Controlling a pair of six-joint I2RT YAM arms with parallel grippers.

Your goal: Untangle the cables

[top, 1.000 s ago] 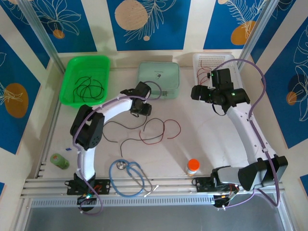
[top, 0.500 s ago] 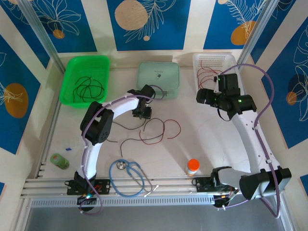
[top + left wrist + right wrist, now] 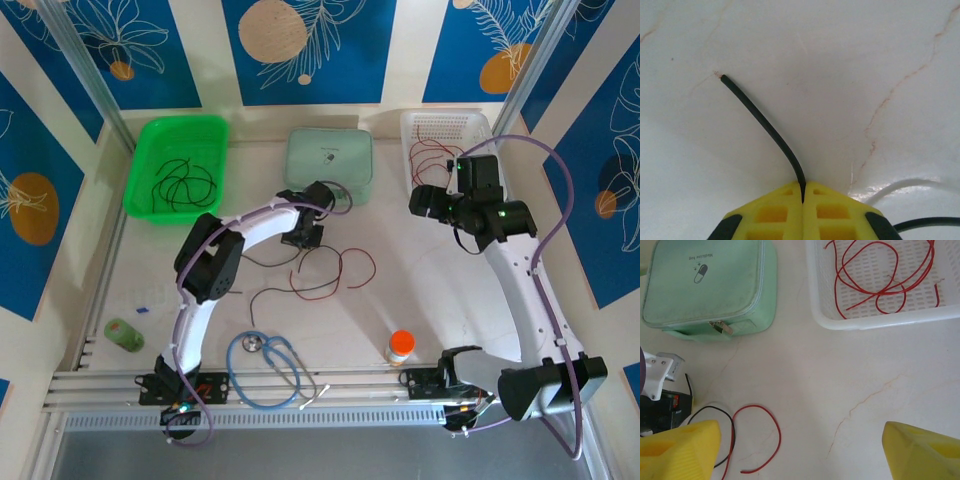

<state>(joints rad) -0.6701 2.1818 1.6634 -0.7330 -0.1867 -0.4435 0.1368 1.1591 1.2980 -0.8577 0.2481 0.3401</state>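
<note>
A tangle of dark red and black cables [image 3: 322,274] lies mid-table. My left gripper [image 3: 306,238] sits low at the tangle's upper edge. In the left wrist view its yellow fingers [image 3: 775,212] are shut on a black cable [image 3: 765,125], whose free end lies on the table. My right gripper [image 3: 424,200] hovers open near the white basket [image 3: 482,125], with nothing between its fingers [image 3: 680,450]. Below it lie a red cable loop [image 3: 776,425] and a black cable [image 3: 731,426]. More red cables [image 3: 880,275] lie in the basket and black ones [image 3: 182,186] in the green tray [image 3: 145,140].
A mint green pouch [image 3: 330,160] stands at the back centre. A light-blue stethoscope [image 3: 270,365] lies near the front edge, an orange-capped bottle [image 3: 400,346] to its right, and a small green roll [image 3: 123,333] at the front left.
My left gripper has come down onto the tangle. My right arm shifted slightly right and toward the front.
</note>
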